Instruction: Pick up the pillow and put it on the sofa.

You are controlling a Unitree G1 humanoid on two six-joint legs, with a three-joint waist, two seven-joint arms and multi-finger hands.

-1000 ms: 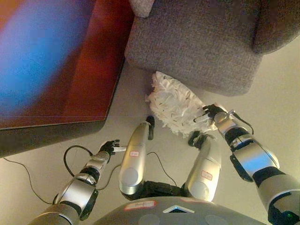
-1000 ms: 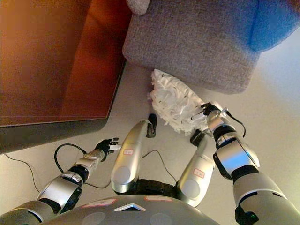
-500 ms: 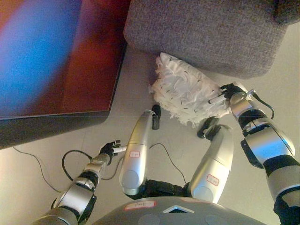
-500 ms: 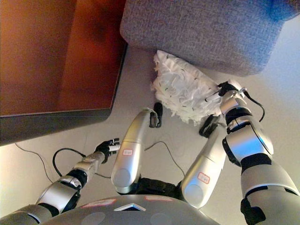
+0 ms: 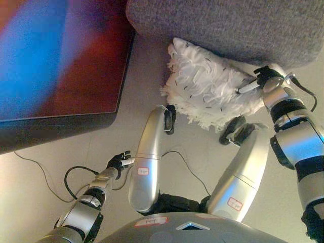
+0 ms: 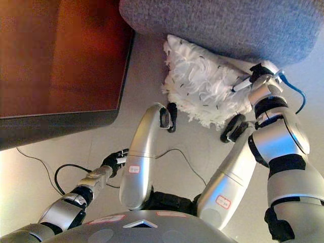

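Pillow (image 5: pixel 207 93): white and shaggy, on the floor (image 5: pixel 126 136) in the upper centre of the frame, touching the base of the grey sofa (image 5: pixel 228 25). My right hand (image 5: pixel 266 81), upper right, has its fingers open at the pillow's right edge. My left hand (image 5: pixel 117 162), lower left, hangs above the floor, fingers loosely relaxed, holding nothing. A dark red-brown surface (image 6: pixel 55 61) fills the upper left.

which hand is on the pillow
The right hand, at the white fluffy pillow's right end by the sofa; the left hand hangs apart, low.
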